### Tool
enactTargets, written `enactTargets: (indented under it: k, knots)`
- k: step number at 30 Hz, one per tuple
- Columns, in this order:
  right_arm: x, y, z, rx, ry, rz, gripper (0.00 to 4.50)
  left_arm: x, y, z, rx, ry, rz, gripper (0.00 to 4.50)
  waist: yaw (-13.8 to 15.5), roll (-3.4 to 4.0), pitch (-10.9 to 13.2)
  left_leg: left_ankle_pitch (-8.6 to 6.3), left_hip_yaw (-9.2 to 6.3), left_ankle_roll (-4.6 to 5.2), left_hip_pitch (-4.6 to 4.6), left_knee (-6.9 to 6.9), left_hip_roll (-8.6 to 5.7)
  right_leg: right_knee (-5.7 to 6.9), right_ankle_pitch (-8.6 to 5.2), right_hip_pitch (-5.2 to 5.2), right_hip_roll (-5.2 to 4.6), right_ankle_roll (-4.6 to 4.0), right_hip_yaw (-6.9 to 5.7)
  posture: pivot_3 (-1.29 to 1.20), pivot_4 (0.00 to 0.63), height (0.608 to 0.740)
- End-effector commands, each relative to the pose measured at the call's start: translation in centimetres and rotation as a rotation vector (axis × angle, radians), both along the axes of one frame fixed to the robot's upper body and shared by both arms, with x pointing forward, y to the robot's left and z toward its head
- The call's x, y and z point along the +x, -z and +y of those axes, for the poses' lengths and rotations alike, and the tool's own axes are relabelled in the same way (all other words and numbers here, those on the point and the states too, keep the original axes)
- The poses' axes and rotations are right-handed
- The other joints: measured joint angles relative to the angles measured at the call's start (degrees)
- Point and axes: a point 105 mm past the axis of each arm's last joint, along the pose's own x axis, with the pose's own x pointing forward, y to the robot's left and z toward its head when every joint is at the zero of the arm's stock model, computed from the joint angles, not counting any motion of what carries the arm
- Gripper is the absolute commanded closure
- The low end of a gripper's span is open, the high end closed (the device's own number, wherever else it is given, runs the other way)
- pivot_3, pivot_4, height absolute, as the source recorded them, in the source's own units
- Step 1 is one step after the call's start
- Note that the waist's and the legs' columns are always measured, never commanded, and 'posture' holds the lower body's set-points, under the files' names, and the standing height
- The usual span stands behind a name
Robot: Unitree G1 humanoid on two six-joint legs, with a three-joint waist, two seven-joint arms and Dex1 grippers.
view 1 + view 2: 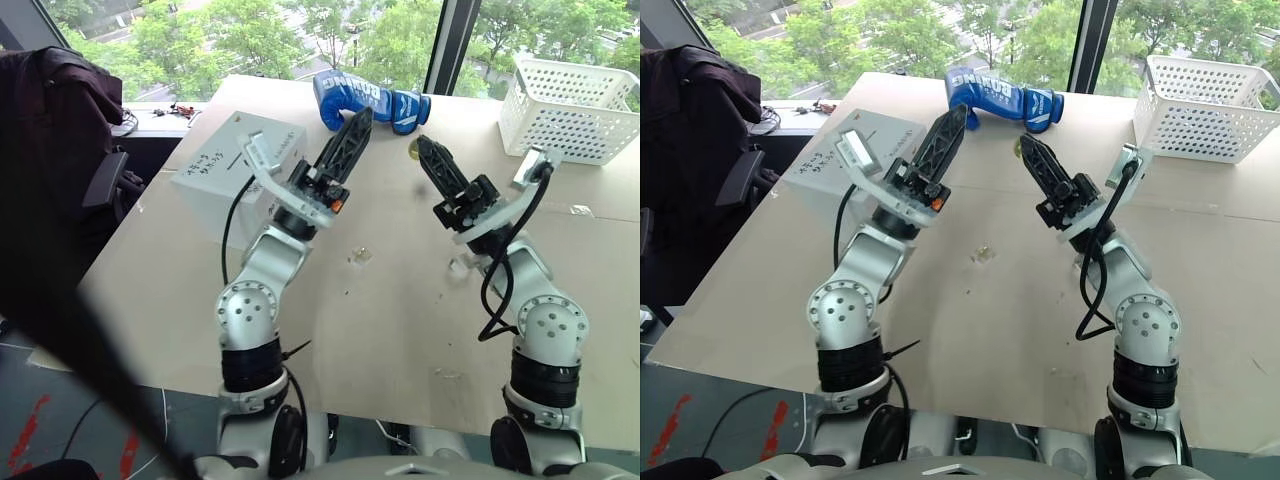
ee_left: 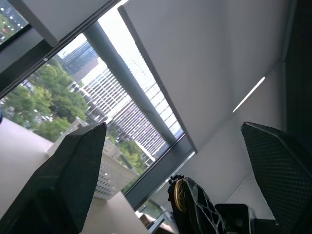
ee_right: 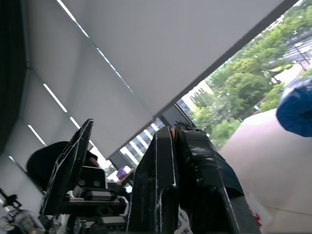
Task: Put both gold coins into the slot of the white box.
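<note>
The right gripper [image 1: 418,146] is pinching a gold coin [image 2: 179,194] at its tip; the left gripper [image 2: 180,161], beside it, is gaping wide.

Head stereo pair looks down over the table [image 1: 400,300]; both wrist cameras tilt upward toward ceiling and windows

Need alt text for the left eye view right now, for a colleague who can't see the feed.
Both arms are raised over the tan table: the right pincer is shut on a gold coin at its tip, and the left pincer is open and empty. The white box stands at far left, a blue boxing glove and white basket behind.
</note>
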Motion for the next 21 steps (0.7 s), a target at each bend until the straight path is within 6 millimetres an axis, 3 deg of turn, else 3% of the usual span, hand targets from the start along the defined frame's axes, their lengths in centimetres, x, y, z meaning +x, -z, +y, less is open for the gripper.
enactTargets:
  k: [1,13,16,19,21]
  knots:
    - [-1.1,-1.3,0.2,0.041,-0.059,-0.033,4.47,-1.7,-2.1,-0.6,-0.097,0.091,-0.065,0.00,-0.05,0.00,0.00,0.00,0.00,0.00,-0.02,0.00,0.00,-0.01,0.00,-0.02,0.00,0.00,0.01,0.00,0.150,0.704]
    - [-2.1,-3.6,0.7,0.174,-0.192,-0.032,4.47,-3.0,-1.6,-1.2,-0.114,0.183,-0.054,0.00,-0.02,0.00,0.01,0.00,-0.03,0.00,-0.02,-0.01,0.01,-0.02,-0.02,-0.01,0.03,-0.02,-0.01,0.00,0.150,0.704]
    - [-2.4,-3.8,1.0,0.179,-0.216,-0.036,4.50,-3.0,-1.6,-1.3,-0.113,0.194,-0.049,0.91,-0.06,0.00,0.01,-0.01,-0.03,0.01,-0.03,-0.01,0.01,-0.05,-0.03,-0.01,0.02,-0.04,-0.02,0.00,0.150,0.704]
    - [-2.5,-4.0,1.2,0.182,-0.230,-0.038,4.50,-2.9,-1.4,-1.6,-0.098,0.194,-0.037,2.31,-0.08,0.00,0.01,-0.01,-0.03,0.01,-0.04,-0.01,0.01,-0.07,-0.03,-0.02,0.02,-0.04,-0.02,0.00,0.150,0.704]
    - [-2.6,-4.0,1.3,0.182,-0.232,-0.037,4.50,-2.9,-1.4,-1.6,-0.094,0.197,-0.037,2.31,-0.08,0.00,0.01,-0.01,-0.04,0.01,-0.04,-0.01,0.02,-0.06,-0.03,-0.02,0.03,-0.04,-0.02,0.00,0.150,0.704]
